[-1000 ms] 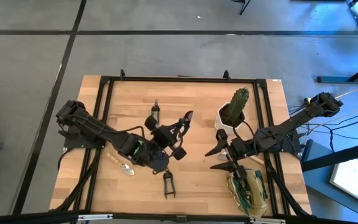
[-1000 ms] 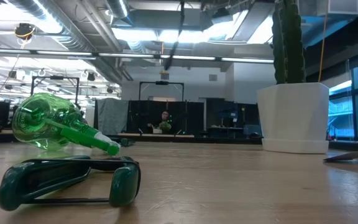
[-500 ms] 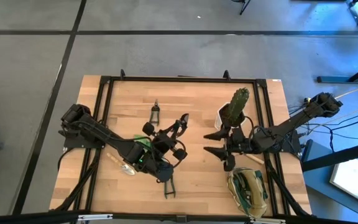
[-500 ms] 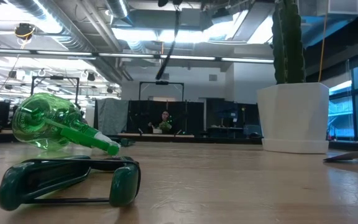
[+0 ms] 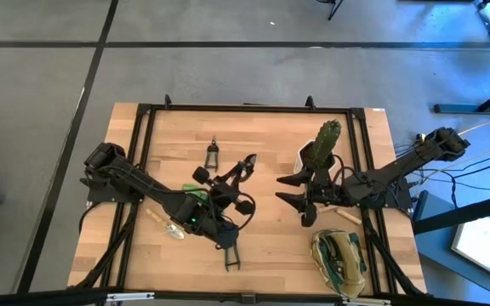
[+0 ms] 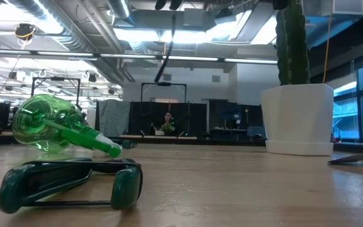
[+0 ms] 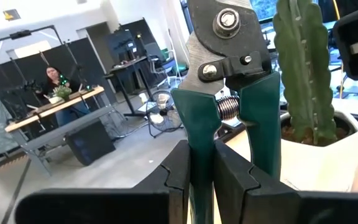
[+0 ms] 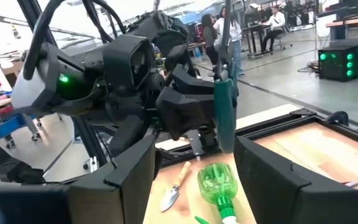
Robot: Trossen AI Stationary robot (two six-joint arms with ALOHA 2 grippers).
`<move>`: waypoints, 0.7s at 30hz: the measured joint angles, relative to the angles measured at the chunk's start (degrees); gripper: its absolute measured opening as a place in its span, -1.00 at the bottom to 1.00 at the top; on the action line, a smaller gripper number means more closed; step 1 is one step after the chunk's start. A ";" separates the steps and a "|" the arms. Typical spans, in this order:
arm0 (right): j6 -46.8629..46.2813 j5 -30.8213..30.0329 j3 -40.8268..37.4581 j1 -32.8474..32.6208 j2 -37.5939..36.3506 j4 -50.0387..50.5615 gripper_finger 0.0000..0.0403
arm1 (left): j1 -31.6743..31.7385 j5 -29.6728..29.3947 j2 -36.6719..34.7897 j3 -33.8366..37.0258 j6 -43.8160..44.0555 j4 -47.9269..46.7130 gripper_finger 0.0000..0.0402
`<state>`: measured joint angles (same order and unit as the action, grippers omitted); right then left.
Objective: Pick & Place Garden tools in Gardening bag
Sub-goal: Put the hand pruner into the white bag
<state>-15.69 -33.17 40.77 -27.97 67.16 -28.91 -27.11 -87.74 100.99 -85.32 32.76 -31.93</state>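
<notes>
1. Since the earlier frames, the left hand (image 5: pixel 238 177) has held its pruning shears (image 7: pixel 229 99) nearly still above the counter (image 5: pixel 262 136), fingers (image 7: pixel 182 171) clamped on the green handles.
2. Meanwhile the right hand (image 5: pixel 294 189) has moved from over the gardening bag (image 5: pixel 339 262) to beside the cactus (image 5: pixel 327 140), jaws parted and empty, facing the left hand.
3. On the counter lie a green spray bottle (image 6: pixel 52 129), green-handled shears (image 6: pixel 68 183), a wooden-handled trowel (image 8: pixel 174 185) and another pair of shears (image 5: pixel 213 154).
4. Its white pot (image 6: pixel 296 118) sits near the bag.
</notes>
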 joint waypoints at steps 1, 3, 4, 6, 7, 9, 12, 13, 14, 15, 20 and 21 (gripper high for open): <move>-0.20 0.00 0.00 0.04 0.00 -0.02 0.09 | 0.09 -0.04 0.00 -0.01 0.09 -0.63 -0.82; -0.17 0.02 0.00 0.23 0.00 -0.64 0.09 | 0.34 -0.03 0.00 -0.01 0.44 -2.00 -0.82; 0.84 0.02 0.00 0.40 0.01 -1.57 0.09 | 0.57 -0.04 0.00 -0.01 0.79 -2.57 -0.82; 2.70 0.21 0.02 0.94 0.00 -3.29 0.09 | 0.96 -0.04 0.00 0.00 0.99 -3.15 -0.82; 3.18 0.73 0.02 1.12 0.00 -3.63 0.09 | 1.08 0.03 0.00 -0.01 1.01 -3.61 -0.82; 3.55 1.70 0.02 1.49 0.00 -3.49 0.09 | 1.35 0.37 0.00 -0.02 1.10 -4.50 -0.82; 4.09 2.45 0.02 1.89 0.05 -2.60 0.09 | 1.68 1.48 0.16 -0.02 3.34 -8.39 -0.82; 4.25 2.19 0.02 2.09 0.25 -1.91 0.09 | 1.68 1.08 0.26 -0.02 5.57 -10.45 -0.82; 4.39 1.66 0.02 2.33 0.46 -0.94 0.09 | 1.53 0.62 0.33 -0.02 7.72 -12.32 -0.82; 4.42 1.11 0.02 2.65 0.70 -0.05 0.09 | 1.49 0.22 0.33 -0.02 9.40 -13.39 -0.82; 3.04 -1.60 0.02 5.32 3.61 0.04 0.09 | 1.74 -0.63 0.31 -0.02 12.72 -15.98 -0.82; 2.83 -1.60 0.02 5.87 4.50 -1.19 0.09 | 1.74 -0.81 0.31 -0.02 12.79 -15.99 -0.82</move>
<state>-12.86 -34.76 40.80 -22.10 71.65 -30.09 -25.37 -88.56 101.30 -85.34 45.56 -47.92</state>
